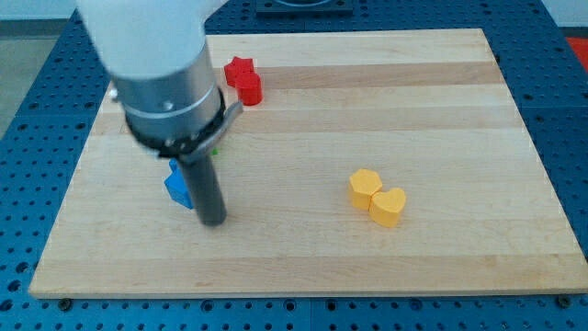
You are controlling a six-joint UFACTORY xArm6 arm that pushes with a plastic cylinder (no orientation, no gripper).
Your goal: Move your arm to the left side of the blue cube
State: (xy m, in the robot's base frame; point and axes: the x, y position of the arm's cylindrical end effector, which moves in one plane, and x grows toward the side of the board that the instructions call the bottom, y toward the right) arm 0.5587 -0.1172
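Note:
The blue cube (177, 187) lies on the wooden board (303, 165) at the view's left, partly hidden behind my rod. My tip (213, 222) touches the board just right of and slightly below the blue cube, close to or touching its right side. A small bit of a green block (217, 145) shows behind the arm's grey body, above the blue cube.
A red star-shaped block (243, 79) lies near the board's top left. A yellow hexagonal block (364, 188) and a yellow heart-shaped block (388, 206) sit touching each other at the right of centre. The arm's large body covers the top left.

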